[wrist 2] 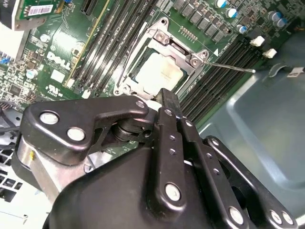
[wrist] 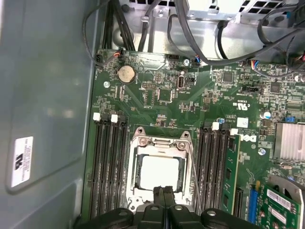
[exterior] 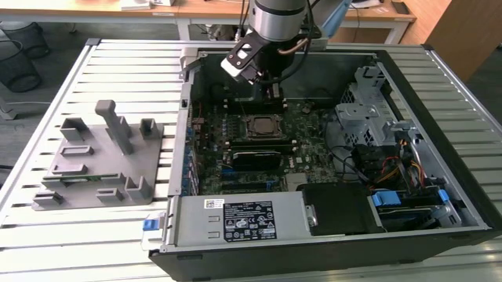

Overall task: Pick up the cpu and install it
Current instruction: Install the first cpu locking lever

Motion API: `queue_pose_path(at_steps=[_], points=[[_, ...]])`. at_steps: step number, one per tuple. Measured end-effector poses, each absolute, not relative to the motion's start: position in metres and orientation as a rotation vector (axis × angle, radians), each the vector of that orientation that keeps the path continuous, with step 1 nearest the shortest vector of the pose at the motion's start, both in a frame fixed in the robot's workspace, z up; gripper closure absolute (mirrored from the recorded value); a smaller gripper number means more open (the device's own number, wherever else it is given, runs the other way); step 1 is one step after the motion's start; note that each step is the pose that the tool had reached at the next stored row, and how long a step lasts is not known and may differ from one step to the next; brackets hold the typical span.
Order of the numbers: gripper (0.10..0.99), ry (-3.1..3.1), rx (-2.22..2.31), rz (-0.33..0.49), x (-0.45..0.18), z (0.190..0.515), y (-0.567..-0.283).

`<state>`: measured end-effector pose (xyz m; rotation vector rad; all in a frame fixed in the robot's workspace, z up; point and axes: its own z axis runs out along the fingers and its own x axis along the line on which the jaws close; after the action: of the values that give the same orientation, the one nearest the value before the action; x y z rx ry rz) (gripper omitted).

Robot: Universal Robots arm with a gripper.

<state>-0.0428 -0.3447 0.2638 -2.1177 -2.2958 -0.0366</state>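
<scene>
Directly beneath the pincer (wrist: pixel 164 194), the cpu (wrist: pixel 159 172) is lying flat inside the socket (wrist: pixel 138 143) on the motherboard (wrist: pixel 157 105). Its pale metal top is facing up and the socket's metal frame is sitting around its edges. The pincer is hanging over one edge of the socket with its two black fingers (wrist 2: pixel 170 102) pressing together and gripping nothing. Whether the tips are touching the frame I cannot tell.

On either side of the pincer, rows of dark memory slots (wrist: pixel 109 162) are running alongside the socket. A thin lever (wrist: pixel 192 167) is lying along one flank of the frame, just beside the tips.

In the exterior view the arm (exterior: pixel 278 20) is reaching down into the open case (exterior: pixel 330 249), which is lying on a slatted table (exterior: pixel 102 241). Well apart from the pincer, toward the exterior view's left, a grey holder (exterior: pixel 102 158) is resting on that table.
</scene>
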Motion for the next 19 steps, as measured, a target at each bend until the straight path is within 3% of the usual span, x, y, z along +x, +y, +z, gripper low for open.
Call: queue_pose_path(at_steps=[19], points=[[0.980,-2.296,-2.118,-0.037,-0.043,0.298,-0.345]])
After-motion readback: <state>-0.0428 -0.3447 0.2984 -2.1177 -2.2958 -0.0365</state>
